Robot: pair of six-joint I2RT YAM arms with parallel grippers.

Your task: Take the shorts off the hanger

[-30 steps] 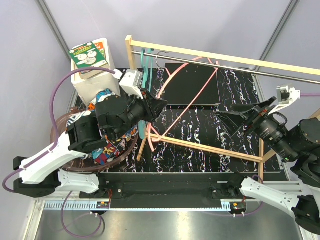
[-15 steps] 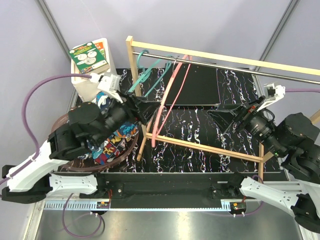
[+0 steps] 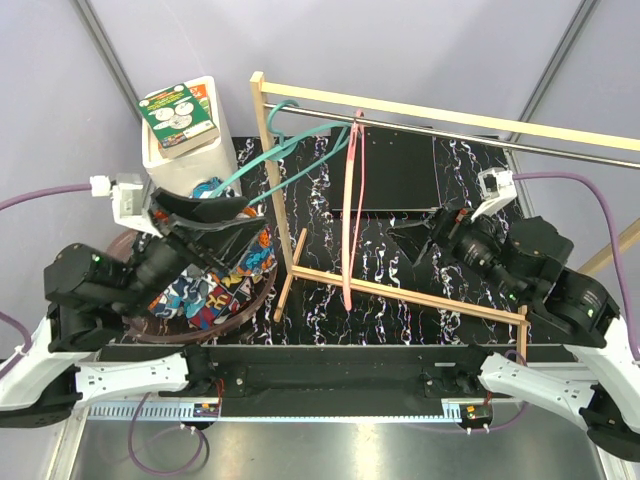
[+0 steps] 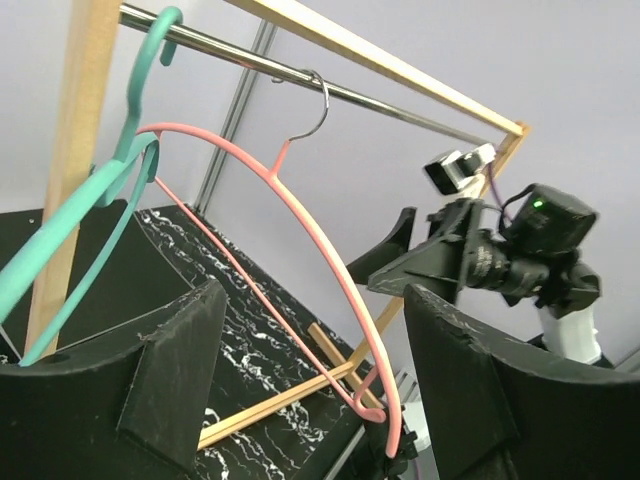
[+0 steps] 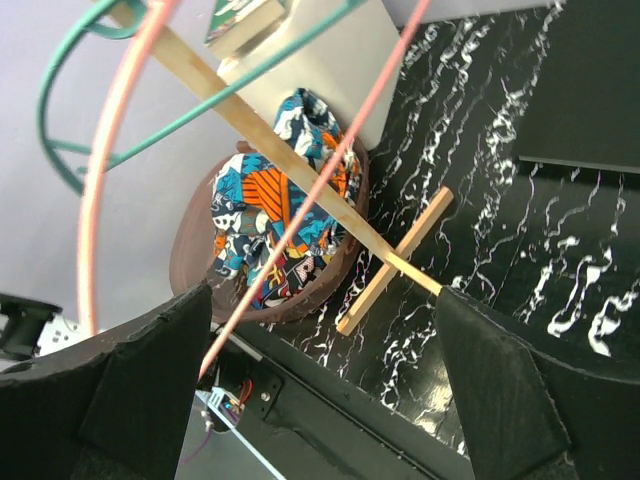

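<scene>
- Left gripper [image 3: 243, 215]: jaws spread wide, nothing between them.
- Right gripper [image 3: 412, 238]: jaws fully apart, empty.
- Soft, busy-printed fabric shorts [image 5: 270, 210], navy-red-yellow and teal-orange-white: crumpled beneath the left gripper, inside the round brown translucent tub [image 3: 262, 295].
- Slim pink hanger [image 4: 300, 250], between the grippers, and slim teal hanger [image 3: 290, 150], just beyond the left fingers: both bare, hooked on the smooth metal rail [image 4: 230, 55].
- Removal judged complete; any retreat should steer clear of the teal loop.

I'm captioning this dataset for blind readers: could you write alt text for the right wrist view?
Colourful printed shorts lie heaped in a round brown basket at the edge of a black marbled table. A bare pink hanger and teal hanger cross the foreground with a wooden rack strut, framed by the open right gripper.
</scene>
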